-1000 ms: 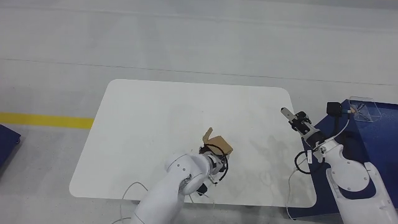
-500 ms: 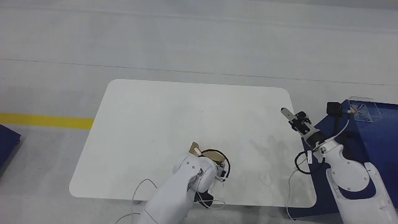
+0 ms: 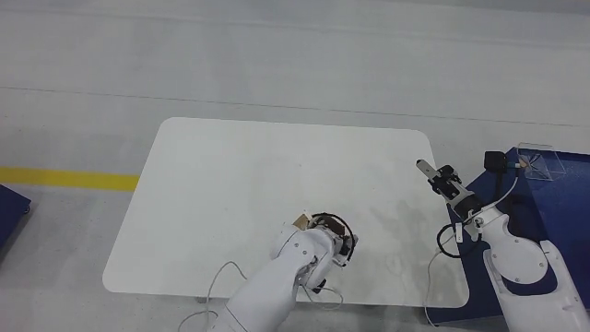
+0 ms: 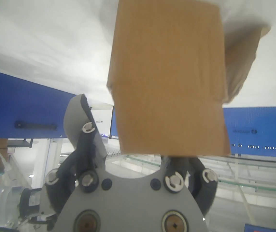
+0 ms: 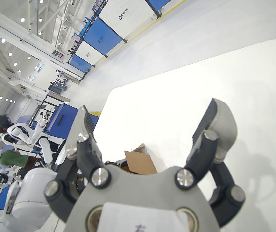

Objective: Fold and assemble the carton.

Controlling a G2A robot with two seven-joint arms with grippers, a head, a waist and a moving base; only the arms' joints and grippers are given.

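carton (image 4: 166,73) just before left end effector (image 4: 138,121), on table (image 3: 230,175)

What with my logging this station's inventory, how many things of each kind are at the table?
Brown cardboard carton: 1
White rounded table: 1
Grey metal robot grippers: 2, the left gripper and the right gripper
Total: 4

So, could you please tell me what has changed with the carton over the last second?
The left arm drew the brown cardboard carton toward the near edge of the white table and rotated, its wrist now covering most of it. The right tool stayed open by the table's right edge.
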